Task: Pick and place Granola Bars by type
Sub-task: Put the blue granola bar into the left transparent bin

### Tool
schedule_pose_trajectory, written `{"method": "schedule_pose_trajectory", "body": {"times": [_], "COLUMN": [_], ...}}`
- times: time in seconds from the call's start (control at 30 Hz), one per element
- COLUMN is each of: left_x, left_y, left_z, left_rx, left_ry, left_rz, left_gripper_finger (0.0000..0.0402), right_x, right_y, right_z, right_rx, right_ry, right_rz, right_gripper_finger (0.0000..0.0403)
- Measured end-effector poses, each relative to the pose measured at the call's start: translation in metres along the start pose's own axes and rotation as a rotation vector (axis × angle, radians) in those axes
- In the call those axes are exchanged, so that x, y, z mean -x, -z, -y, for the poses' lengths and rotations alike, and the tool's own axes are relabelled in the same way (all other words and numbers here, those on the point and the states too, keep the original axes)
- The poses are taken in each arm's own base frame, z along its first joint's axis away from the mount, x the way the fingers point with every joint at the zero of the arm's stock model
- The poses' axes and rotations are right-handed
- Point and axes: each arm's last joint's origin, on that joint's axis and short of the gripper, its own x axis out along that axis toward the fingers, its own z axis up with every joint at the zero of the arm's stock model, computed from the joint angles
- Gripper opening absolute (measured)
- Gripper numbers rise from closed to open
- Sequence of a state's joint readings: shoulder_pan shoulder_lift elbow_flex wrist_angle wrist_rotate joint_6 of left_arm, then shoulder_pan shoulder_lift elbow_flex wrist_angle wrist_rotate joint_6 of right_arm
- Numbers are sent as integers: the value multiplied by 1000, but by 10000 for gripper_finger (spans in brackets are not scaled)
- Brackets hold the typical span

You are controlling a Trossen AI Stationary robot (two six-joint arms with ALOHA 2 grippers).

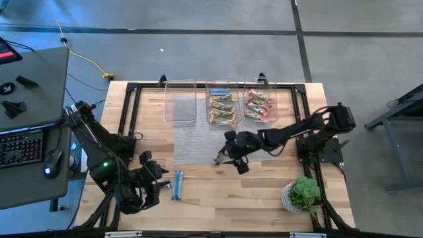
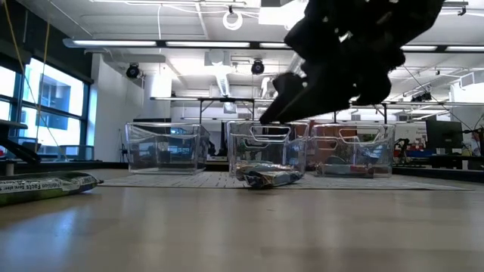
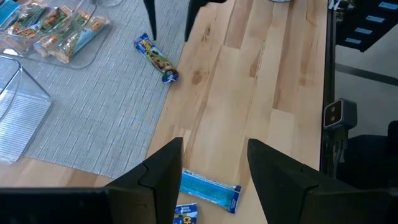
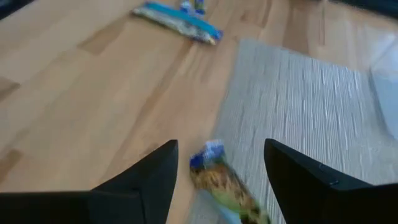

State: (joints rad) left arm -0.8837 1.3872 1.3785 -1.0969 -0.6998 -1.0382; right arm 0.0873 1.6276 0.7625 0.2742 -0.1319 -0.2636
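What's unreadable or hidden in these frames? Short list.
- Right gripper, low view: only a dark mass; its fingers can't be told apart there.
- Blue bar between the right gripper's open fingers: blurred and cut off by the right wrist view's edge; label unreadable.
- Blue bars by the left gripper: partly hidden behind its fingers.
- Bars in the middle bin and right bin: too small to count in the high view.

Three clear bins [image 1: 180, 102], three loose bars [image 1: 177, 184], one plant [image 1: 305, 194].
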Motion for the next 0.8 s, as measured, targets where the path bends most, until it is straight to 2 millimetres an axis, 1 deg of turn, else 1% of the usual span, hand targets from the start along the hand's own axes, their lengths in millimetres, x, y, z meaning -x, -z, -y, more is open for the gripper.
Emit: {"method": "schedule_pose_trajectory", "body": {"times": [0.07, 0.13, 0.23, 0.37, 0.5, 0.57, 0.63, 0.7, 0.8], "left_x": [0, 0, 0, 0, 0, 0, 0, 0, 0], "left_y": [0, 0, 0, -1, 0, 0, 0, 0, 0], "left_z": [0, 0, 0, -1, 0, 0, 0, -1, -1], "left_rx": [0, -2, -3, 1, 17, 18, 17, 13, 10], "left_ry": [0, 0, -9, -13, -9, -8, -9, -11, -12], "left_rz": [0, 0, 12, 18, 13, 14, 13, 12, 12], "left_gripper_finger": [175, 175, 175, 175, 175, 175, 175, 175, 175], "right_x": [0, -3, -15, -34, -46, -48, -48, -47, -46], "right_y": [8, 10, 15, 17, 21, 23, 23, 26, 29], "right_z": [7, 15, 23, 28, 31, 31, 30, 30, 34], "right_rx": [-35, -59, -72, -48, -43, -55, -28, 17, 42], "right_ry": [-8, -13, -33, -80, -125, -157, -164, -159, -114], "right_rz": [-4, 0, -18, -61, -153, -191, -195, -204, -228], "right_gripper_finger": [222, 222, 222, 222, 222, 222, 222, 222, 222]}}
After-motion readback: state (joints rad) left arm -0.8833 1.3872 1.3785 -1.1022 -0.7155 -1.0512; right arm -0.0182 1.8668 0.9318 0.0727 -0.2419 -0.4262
